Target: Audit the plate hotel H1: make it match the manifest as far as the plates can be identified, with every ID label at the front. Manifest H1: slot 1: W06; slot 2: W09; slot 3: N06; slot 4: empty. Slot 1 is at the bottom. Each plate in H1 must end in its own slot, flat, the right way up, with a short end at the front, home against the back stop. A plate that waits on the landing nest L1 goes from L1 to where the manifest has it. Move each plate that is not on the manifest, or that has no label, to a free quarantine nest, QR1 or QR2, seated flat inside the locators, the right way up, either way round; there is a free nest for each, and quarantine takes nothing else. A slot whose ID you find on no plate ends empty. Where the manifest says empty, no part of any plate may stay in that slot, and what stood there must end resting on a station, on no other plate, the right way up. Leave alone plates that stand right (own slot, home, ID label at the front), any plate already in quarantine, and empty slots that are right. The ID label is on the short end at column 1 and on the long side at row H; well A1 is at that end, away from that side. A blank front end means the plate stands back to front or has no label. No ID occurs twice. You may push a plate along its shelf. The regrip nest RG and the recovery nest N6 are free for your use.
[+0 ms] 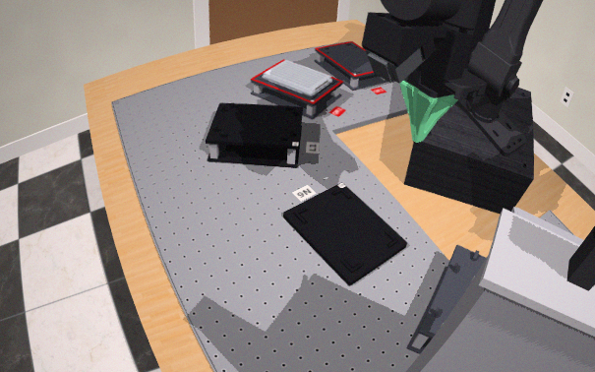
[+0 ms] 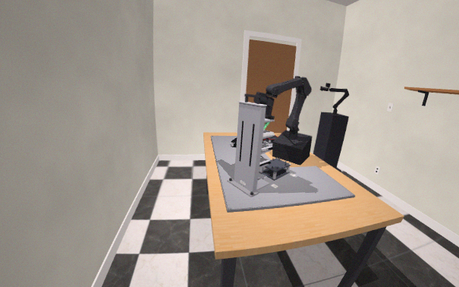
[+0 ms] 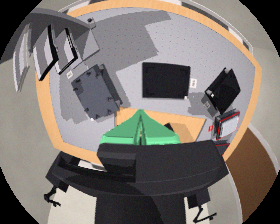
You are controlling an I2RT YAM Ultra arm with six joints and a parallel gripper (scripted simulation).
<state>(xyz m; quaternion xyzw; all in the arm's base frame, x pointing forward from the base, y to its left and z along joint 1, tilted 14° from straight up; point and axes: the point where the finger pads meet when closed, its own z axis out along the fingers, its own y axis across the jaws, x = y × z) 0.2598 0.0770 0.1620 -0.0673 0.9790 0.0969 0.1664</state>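
Farthest left in the top view stands a raised black nest (image 1: 254,132) with a small label card at its near right corner; its top shows only a dark surface, and whether a plate rests on it cannot be told. Behind it to the right is a red-rimmed quarantine nest (image 1: 262,83) holding a pale well plate (image 1: 297,78), seated flat, its long axis running from far left to near right. A second red-rimmed nest (image 1: 327,53) lies just beyond, and its dark top appears unoccupied. Nearer the camera, the flat black recovery nest (image 1: 344,232) marked N6 lies low on the grey perforated mat (image 1: 203,231).

Right of these, the gripper (image 1: 426,114) hangs high above the table beside the arm's black pedestal (image 1: 517,162), its green fingers pressed together with nothing between them. Further right and nearest the camera, the pale plate hotel (image 1: 532,256) shows only its top edge here; in the exterior view its slotted back panel hides the shelves, so which plates sit in which slots cannot be read.

The hotel lies to the gripper's near right, well apart from it. Any next plate probably has to come from those shelves, so the closed fingers would need to spread before entering a slot.
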